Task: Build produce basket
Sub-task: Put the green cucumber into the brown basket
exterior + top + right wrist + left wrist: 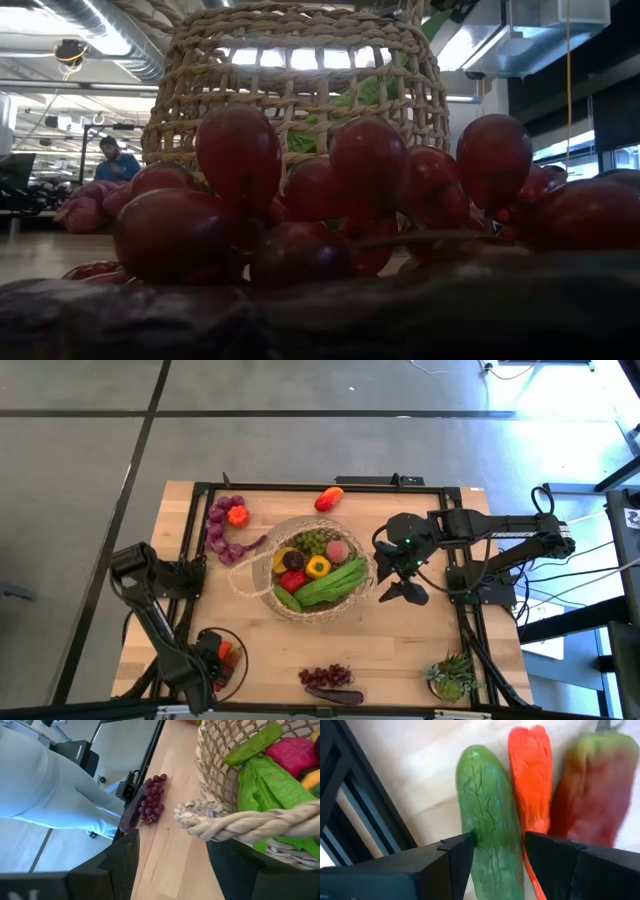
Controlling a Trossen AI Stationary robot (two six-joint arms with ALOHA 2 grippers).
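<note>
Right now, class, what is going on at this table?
A two-armed robot is filling a round tan wicker basket with toy produce; peppers and leafy greens already lie inside. At the near left corner, the left gripper has its fingers either side of a green toy cucumber lying on the wood beside an orange-red chilli, not visibly clamped. The right gripper hangs open beside the basket's right rim, at its braided rope handle. A purple grape bunch waits at the near edge.
</note>
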